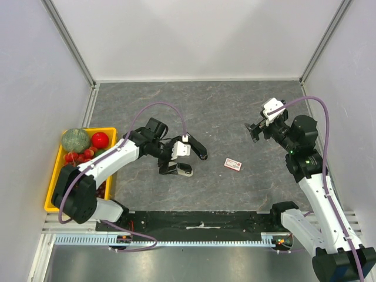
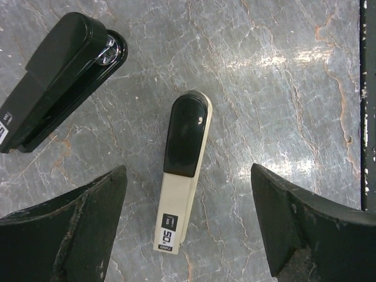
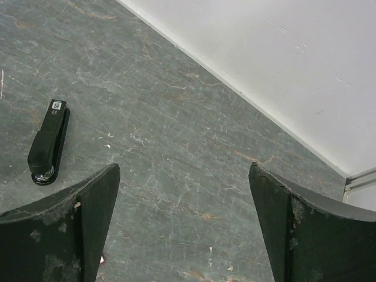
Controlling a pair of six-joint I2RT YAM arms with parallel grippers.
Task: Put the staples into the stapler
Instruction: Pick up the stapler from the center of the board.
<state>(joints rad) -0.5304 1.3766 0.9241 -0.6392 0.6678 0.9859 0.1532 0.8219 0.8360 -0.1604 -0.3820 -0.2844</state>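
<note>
On the grey marbled table (image 1: 235,111), both arms extended from their bases at the near edge. Left arm (image 1: 108,161): reaches forward and toward the table centre, wrist bent down so the left gripper (image 2: 188,169) points at the surface. Fingers (image 2: 88,223) set wide apart, holding nothing; in the wrist view they straddle the beige stapler (image 2: 182,176) with bare table showing on either side, no contact seen. Right arm (image 1: 311,182): elbow folded, forearm angled up and inward, right gripper (image 3: 184,167) raised over the right half of the table and facing left toward the table centre. Its fingers likewise spread wide and empty, only table and wall between them. Yellow bin (image 1: 53,185) at the left edge, beside the left arm's base, holding a green melon (image 1: 75,140), a red tomato (image 1: 100,139) and smaller red items too small to identify. Black stapler (image 2: 59,76) lies flat just beyond the beige one, apart from it and angled differently. Beige stapler has a black top, lies flat, closed. Staples box (image 1: 233,164), white with red print, lies flat on the table to the right of both staplers, between the two grippers and apart from both; lid state cannot be told.
</note>
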